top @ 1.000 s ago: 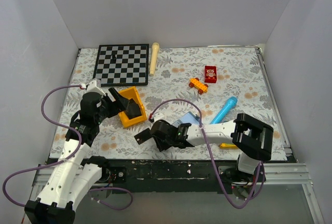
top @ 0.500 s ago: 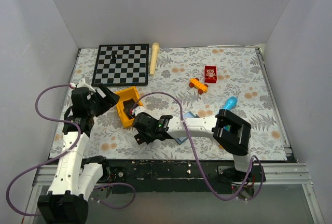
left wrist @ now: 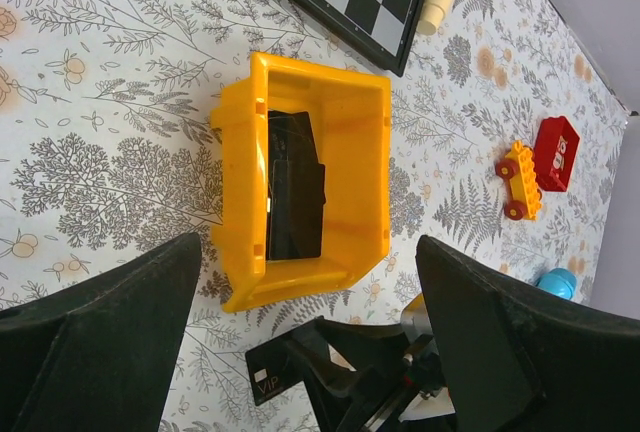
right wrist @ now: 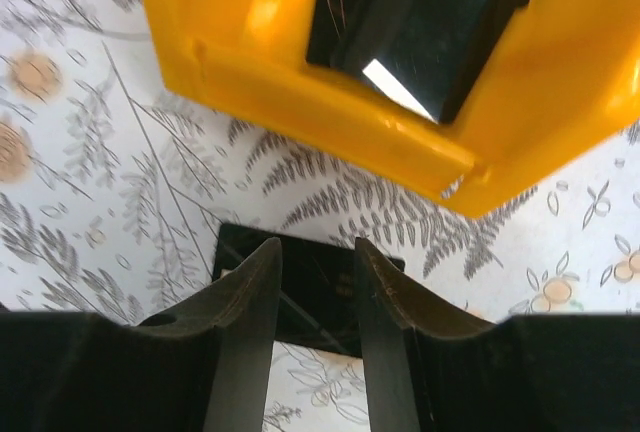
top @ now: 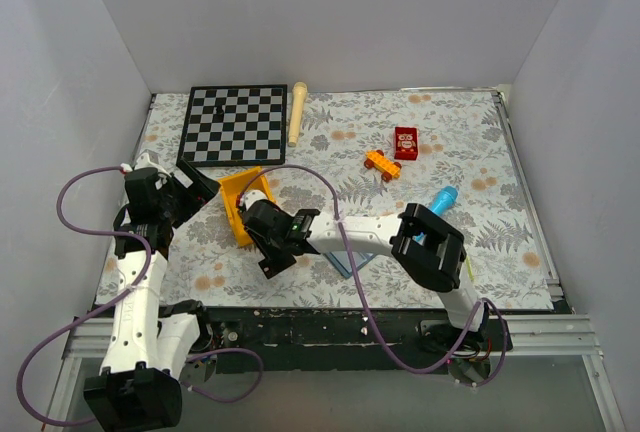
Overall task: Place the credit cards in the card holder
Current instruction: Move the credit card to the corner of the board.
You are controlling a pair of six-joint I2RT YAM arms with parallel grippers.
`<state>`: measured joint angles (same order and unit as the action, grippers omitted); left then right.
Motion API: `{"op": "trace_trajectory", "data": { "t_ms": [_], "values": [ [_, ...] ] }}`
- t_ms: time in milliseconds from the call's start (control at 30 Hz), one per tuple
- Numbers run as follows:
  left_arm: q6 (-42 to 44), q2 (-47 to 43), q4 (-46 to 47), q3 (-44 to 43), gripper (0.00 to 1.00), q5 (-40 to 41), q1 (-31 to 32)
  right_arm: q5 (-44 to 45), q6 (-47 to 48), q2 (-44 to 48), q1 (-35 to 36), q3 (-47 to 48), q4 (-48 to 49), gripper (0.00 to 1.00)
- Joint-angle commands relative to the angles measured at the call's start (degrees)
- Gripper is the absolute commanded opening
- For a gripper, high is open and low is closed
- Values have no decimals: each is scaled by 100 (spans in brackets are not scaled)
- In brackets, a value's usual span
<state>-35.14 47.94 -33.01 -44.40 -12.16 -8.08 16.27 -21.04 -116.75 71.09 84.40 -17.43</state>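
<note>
There are two credit cards. One black card (left wrist: pixel 268 382) lies flat on the table (top: pixel 470 172), just in front of the yellow bin (left wrist: pixel 235 202). The other black card (left wrist: pixel 296 184) sits inside that bin. The card holder (top: pixel 345 262) is that yellow bin. A light blue object lies partly under the right arm, so I cannot see all of it.

The right end effector (right wrist: pixel 317 252) hangs right over the card on the table. Its two fingers (right wrist: pixel 250 312) are partly apart, with the card showing below the gap. I do not think it is gripping the card yet. I cannot tell if the tips touch it.

The left end effector (top: pixel 200 192) is spread wide and has nothing in it. It points at the bin from the left.

The cards look very thin, light and stiff. They are shiny too, so they may slip. A card lying flat is hard to pinch, because no edge sticks up. I think the best place to grab is a short edge, with one finger tucked under it. The card in the bin may be easier if it leans on a wall.
</note>
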Motion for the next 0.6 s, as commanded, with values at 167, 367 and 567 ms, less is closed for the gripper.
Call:
{"op": "trace_trajectory", "data": {
  "t_ms": [167,367,567],
  "values": [
    [33,-101,-3,-16,90,-199,-45,-370,205,-410,-113,578,152,42],
    [24,-101,76,81,89,-269,-45,-528,21,-270,-104,-133,284,41],
    [15,-66,146,116,90,-339,-45,-546,-225,11,-34,-827,302,40]
  ]
}}
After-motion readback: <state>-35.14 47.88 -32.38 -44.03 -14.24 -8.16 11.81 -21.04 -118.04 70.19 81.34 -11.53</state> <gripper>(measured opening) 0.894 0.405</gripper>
